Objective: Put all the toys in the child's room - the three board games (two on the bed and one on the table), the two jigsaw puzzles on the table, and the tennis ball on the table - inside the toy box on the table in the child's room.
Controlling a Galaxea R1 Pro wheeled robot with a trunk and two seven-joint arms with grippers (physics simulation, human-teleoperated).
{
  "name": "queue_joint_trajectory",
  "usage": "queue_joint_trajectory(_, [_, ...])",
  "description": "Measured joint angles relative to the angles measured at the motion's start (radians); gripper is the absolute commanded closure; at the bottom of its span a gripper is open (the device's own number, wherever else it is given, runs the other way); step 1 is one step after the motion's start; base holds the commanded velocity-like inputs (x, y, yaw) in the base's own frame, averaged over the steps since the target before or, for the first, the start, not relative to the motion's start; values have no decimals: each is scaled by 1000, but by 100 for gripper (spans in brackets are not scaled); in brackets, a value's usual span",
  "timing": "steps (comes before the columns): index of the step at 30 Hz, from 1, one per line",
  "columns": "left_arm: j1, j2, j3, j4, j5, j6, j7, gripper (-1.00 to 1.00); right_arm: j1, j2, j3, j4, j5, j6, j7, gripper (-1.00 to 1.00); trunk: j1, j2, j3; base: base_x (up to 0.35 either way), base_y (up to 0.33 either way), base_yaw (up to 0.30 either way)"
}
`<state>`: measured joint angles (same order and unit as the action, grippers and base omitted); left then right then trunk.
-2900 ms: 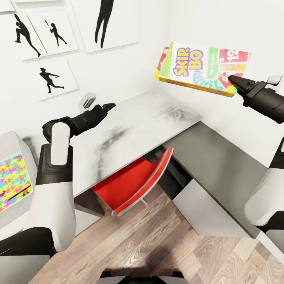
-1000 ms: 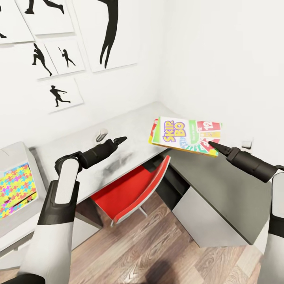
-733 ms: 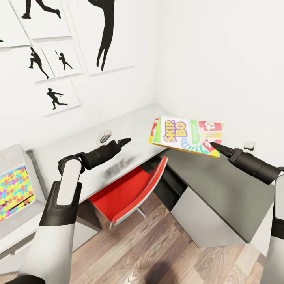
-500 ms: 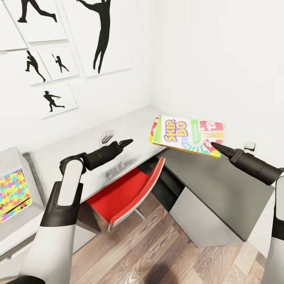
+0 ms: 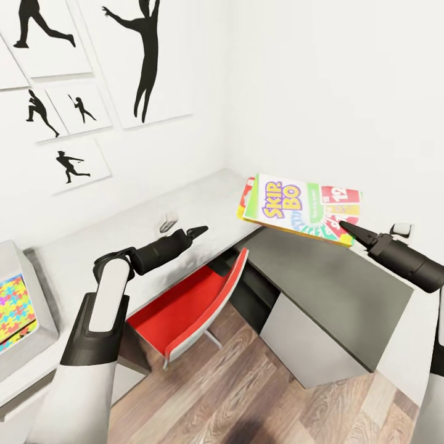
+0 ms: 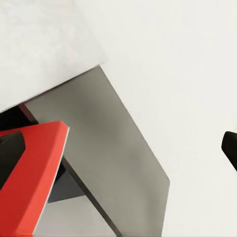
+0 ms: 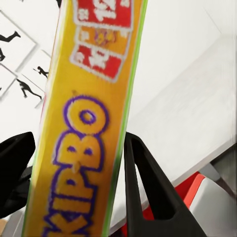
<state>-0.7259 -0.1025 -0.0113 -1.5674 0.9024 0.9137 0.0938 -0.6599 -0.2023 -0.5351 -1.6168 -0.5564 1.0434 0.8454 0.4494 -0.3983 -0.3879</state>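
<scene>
Skip-Bo board game [image 5: 300,207] hangs at right of centre above the table [image 5: 203,203] corner, pinched by its near edge between the right gripper's [image 5: 350,229] fingers [image 7: 148,192]. Left gripper [image 5: 198,231], centre frame over the red chair [image 5: 185,302], looks open and empty. Puzzle [image 5: 12,311] sits in the toy box [image 5: 31,290] at lower left.

Both arms reach forward, right gripper [image 5: 346,226] jaws clamped (edge-on), left gripper [image 5: 200,230] jaws wide apart.

Left wrist view. Light grey worktop [image 6: 44,44] meets a dark grey side panel [image 6: 106,153] ahead of the jaws. A red chair [image 6: 29,177] sits beneath the worktop's edge, just beside the panel. White wall [image 6: 177,64] lies beyond. A black shape [image 6: 230,148] cuts the frame edge.
</scene>
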Motion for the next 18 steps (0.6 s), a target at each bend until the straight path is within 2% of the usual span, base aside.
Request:
queue_joint_trajectory(6, [40, 4, 3, -20, 0, 0, -3, -100, 1, 1, -20, 0, -2, 0, 7, 100, 0, 0, 10, 0, 0, -114])
queue_joint_trajectory(12, [57, 6, 3, -28, 0, -1, -5, -100, 7, 1, -24, 0, -4, 1, 17, 100, 0, 0, 20, 0, 0, -114])
queue_joint_trajectory(16, [69, 8, 4, -30, 0, -1, -5, -100, 27, 3, -23, 0, -1, -1, 23, 100, 0, 0, 26, 0, 0, -114])
queue_joint_trajectory(18, [83, 11, 6, -32, 0, -2, -6, -100, 56, 6, -21, 0, -2, 0, 27, 100, 0, 0, 29, 0, 0, -114])
